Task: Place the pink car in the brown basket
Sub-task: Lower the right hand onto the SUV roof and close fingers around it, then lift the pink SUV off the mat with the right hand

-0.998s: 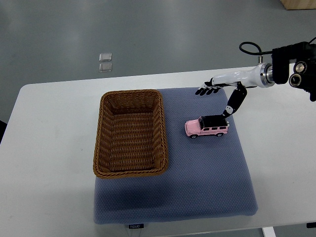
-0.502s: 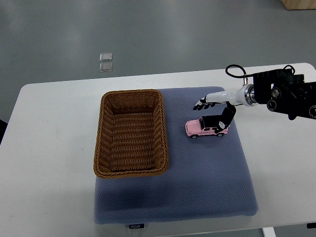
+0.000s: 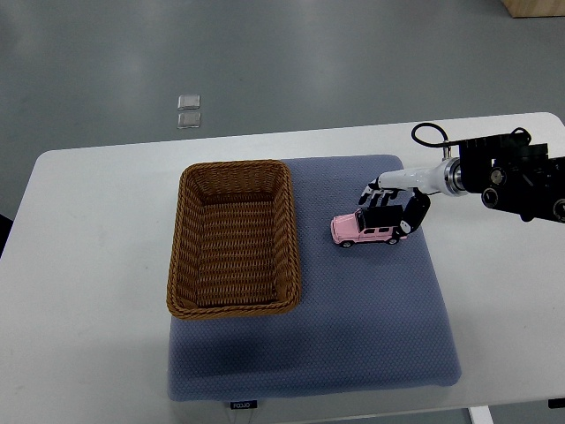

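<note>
The pink toy car [image 3: 365,230] with a black roof sits on the blue-grey mat, a little right of the brown wicker basket [image 3: 233,238]. The basket holds nothing. My right hand [image 3: 388,205] comes in from the right edge and rests over the car's rear and roof, fingers curled down around it, thumb at its back end. The car still stands on the mat. The left arm is out of view.
The blue-grey mat [image 3: 353,327] covers the middle of the white table [image 3: 88,291]. Two small clear squares [image 3: 188,111] lie on the grey floor beyond the table's far edge.
My right hand has moved left and down from above the mat's far right corner onto the car, and its fingers have curled around the roof. The car and basket have stayed put.
</note>
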